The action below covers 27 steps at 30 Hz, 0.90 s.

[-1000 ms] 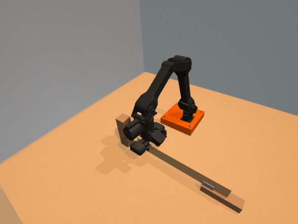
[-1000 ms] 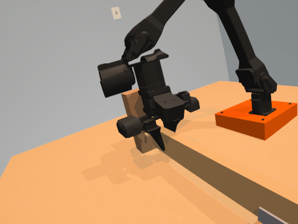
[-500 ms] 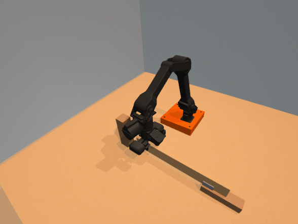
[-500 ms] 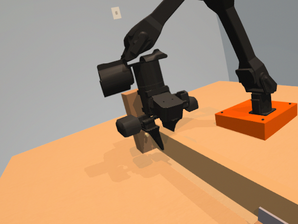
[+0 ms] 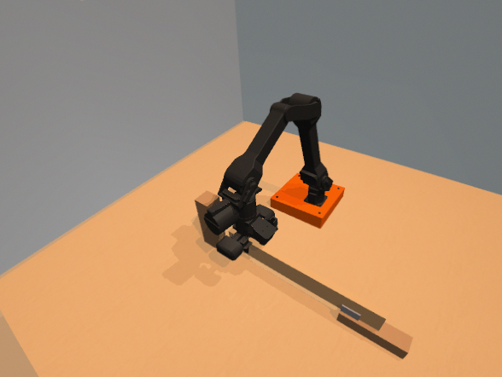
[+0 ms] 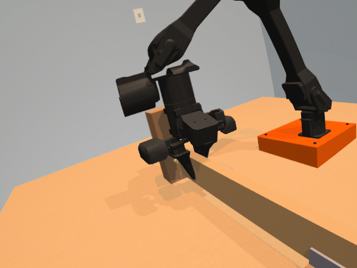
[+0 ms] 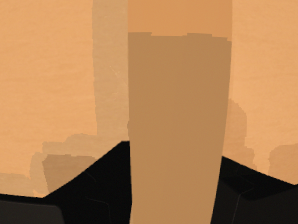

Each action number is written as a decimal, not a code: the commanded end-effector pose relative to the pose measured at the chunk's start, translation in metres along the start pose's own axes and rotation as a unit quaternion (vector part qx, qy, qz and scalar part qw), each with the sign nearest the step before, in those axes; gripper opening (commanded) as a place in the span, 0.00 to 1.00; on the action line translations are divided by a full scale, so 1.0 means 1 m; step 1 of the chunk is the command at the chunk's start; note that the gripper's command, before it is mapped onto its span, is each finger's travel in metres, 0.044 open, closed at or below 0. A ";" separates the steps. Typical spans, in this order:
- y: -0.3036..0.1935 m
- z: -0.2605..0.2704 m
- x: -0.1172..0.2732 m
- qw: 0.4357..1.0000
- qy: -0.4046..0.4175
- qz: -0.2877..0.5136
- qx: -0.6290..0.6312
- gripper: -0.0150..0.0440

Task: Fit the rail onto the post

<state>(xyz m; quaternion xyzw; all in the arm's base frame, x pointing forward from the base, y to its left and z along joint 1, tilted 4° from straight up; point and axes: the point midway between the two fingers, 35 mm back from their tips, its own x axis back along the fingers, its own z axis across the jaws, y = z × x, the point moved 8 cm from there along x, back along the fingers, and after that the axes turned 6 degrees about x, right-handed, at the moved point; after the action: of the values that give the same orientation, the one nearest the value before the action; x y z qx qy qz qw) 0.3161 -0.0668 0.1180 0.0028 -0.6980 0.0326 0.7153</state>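
The long wooden rail [image 5: 316, 283] [image 6: 258, 212] [image 7: 180, 100] runs from the gripper to the low footboard block [image 5: 399, 337]. Its far part stands on the block behind the grey bracket plate [image 5: 350, 312] [image 6: 323, 259]. My gripper [image 5: 247, 249] [image 6: 201, 167] [image 7: 153, 151] is shut on the rail near its near end, one finger on each side. The near end is raised off the table and looks close to level. The short post [image 5: 205, 223] [image 6: 156, 122] stands upright just beyond it. One pale peg [image 6: 175, 160] shows between post and finger; the other peg, the holes and the rail's end face are hidden.
The orange base plate [image 5: 294, 205] [image 6: 288, 151] carries the arm and stands to the right of the post, behind the rail. The arm arches over from it. Grey walls rise behind the table [image 5: 141, 324] [image 6: 76, 233]. Shadows of gripper and rail lie on the table.
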 end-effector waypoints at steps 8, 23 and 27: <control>-0.004 0.000 0.001 1.000 -0.001 0.003 0.001 0.25; -0.009 0.000 0.002 1.000 -0.001 0.003 0.001 0.25; -0.010 0.000 0.002 1.000 -0.001 0.003 0.001 0.25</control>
<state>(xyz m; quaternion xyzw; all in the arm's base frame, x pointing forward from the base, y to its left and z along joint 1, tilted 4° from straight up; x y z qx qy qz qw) 0.3158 -0.0751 0.1194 0.0018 -0.6983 0.0333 0.7150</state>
